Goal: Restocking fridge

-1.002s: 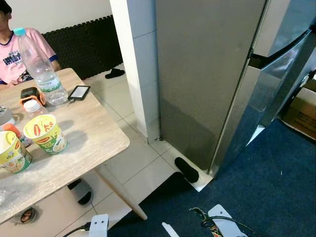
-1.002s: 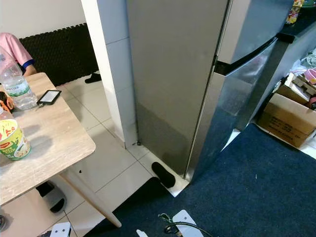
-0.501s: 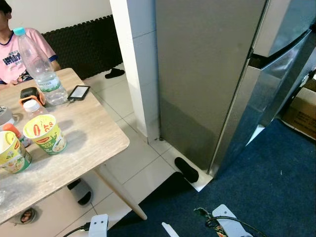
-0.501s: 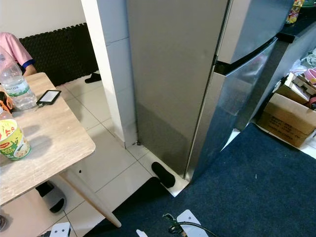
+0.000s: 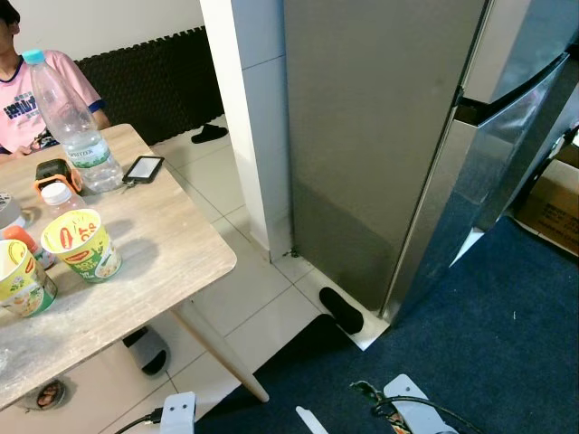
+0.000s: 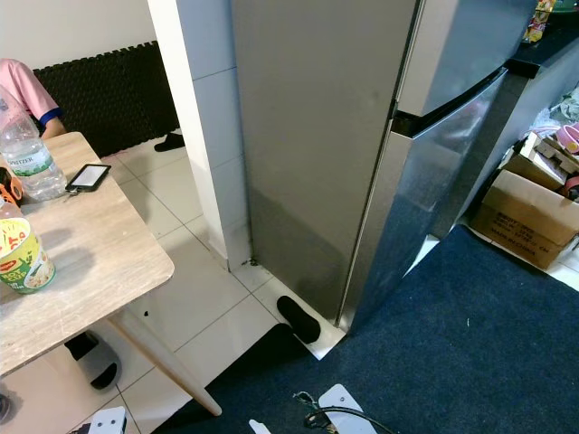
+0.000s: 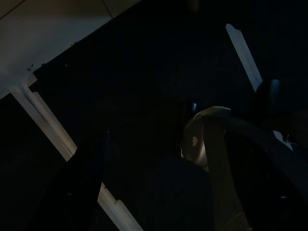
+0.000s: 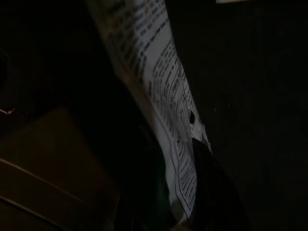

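By R wrist cam, printed packet [image 8: 166, 110], fridge [image 5: 380, 145] ahead

White plates [image 5: 409, 409] (black cables [image 5: 389, 405] looped across).

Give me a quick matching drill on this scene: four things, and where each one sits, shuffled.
Things:
1. phone
2. black slipper
3. cardboard box
4. water bottle

Places:
A. on the floor right of the fridge
B. upright at the table's far edge, by the person
C. flat on the table, beside the bottle
D. on the tiles at the fridge's front corner

Pairs: 1-C, 2-D, 3-A, 4-B
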`<state>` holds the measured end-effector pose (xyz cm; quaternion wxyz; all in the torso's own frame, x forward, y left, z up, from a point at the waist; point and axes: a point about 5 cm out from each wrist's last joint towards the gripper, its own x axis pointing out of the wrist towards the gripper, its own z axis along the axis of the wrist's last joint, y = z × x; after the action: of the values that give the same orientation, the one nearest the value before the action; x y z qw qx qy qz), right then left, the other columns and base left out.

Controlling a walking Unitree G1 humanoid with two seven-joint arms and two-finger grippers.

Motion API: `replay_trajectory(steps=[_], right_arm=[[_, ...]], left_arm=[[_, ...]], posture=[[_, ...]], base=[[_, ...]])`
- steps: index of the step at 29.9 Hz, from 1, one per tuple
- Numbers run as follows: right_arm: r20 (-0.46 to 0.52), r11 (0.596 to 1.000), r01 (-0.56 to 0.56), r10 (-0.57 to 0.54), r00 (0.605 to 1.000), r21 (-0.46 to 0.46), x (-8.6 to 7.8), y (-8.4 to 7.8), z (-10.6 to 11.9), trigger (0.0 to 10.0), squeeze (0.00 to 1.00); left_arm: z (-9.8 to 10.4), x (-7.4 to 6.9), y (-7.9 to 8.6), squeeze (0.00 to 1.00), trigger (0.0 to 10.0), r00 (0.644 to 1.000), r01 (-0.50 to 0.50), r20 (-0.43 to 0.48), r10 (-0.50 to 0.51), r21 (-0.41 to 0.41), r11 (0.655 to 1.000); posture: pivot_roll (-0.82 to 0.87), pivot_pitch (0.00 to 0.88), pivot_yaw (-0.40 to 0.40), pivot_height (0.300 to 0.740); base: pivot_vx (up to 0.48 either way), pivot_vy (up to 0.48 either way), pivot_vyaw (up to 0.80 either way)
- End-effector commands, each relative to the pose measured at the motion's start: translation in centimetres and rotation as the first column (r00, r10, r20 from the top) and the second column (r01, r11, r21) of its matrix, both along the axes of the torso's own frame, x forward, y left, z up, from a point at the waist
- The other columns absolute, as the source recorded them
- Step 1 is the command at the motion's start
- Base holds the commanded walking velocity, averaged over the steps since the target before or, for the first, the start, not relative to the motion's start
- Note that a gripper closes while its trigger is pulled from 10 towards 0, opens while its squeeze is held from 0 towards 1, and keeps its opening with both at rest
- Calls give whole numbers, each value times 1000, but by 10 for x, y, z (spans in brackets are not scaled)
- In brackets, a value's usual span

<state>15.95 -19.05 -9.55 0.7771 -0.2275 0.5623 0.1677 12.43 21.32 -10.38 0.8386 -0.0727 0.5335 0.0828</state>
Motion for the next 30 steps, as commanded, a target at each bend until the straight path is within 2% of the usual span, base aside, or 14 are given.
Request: replay_trajectory(steps=[1,5,9,10,11,13,17,19,23,24,25,26,27,30], right_arm=[[25,1000,8,-7,1000,-11,6,0,2,10000,0],[29,1000,11,-10,1000,-22,5,-4,3,10000,0],[26,998,21,-19,999,-63,-3,-23,2,10000,0],[26,998,21,-19,999,-63,-3,-23,2,10000,0],[25,998,23,-22,999,-62,-3,-23,2,10000,0],[26,998,25,-24,999,-60,-3,-22,2,10000,0],[28,998,26,-25,999,-59,-2,-21,2,10000,0],[30,998,34,-32,999,-56,1,-18,3,10000,0],[30,998,34,-33,999,-54,1,-17,3,10000,0],[31,998,36,-34,999,-53,1,-16,3,10000,0],[30,998,38,-37,999,-55,0,-16,2,10000,0],[30,998,38,-37,999,-55,0,-16,2,10000,0],[31,997,42,-40,999,-63,-3,-17,1,10000,0],[40,996,45,-42,998,-72,-4,-20,1,10000,0]], left_arm=[[0,-3,5,0,10000,998,-57,-2,57,1,998],[1,-2,9,0,10000,995,-100,9,100,-2,995],[6,-3,30,0,10000,969,-243,47,242,9,970],[6,-3,30,0,10000,969,-243,47,242,9,970],[8,-3,39,0,10000,963,-264,56,262,24,964],[12,-4,52,0,10000,959,-279,66,275,62,958],[15,-5,61,0,10000,960,-276,68,270,94,957],[22,-9,85,0,10000,969,-247,58,241,199,948],[25,-9,90,0,10000,963,-270,69,261,207,940],[27,-9,95,0,10000,953,-302,83,291,207,931],[31,-4,100,0,10000,930,-362,129,343,167,917],[31,-4,100,0,10000,930,-362,129,343,167,917],[38,13,100,0,10000,891,-419,218,399,51,907],[41,28,94,0,10000,890,-385,263,372,-1,923]], posture=[[22,0,15,740],[22,0,15,740],[20,0,15,740],[20,0,15,740],[11,0,19,740],[2,0,26,740],[-2,0,33,740],[-2,0,52,740],[-2,0,52,740],[-2,0,60,740],[0,0,67,740],[0,0,67,740],[-8,0,75,740],[-12,0,74,740]], base=[[0,0,0],[0,0,0],[0,0,0],[0,0,0],[0,0,0],[0,0,0],[0,0,0],[0,0,0],[0,0,0],[0,0,0],[0,0,0],[0,0,0],[0,0,0],[0,0,0]])
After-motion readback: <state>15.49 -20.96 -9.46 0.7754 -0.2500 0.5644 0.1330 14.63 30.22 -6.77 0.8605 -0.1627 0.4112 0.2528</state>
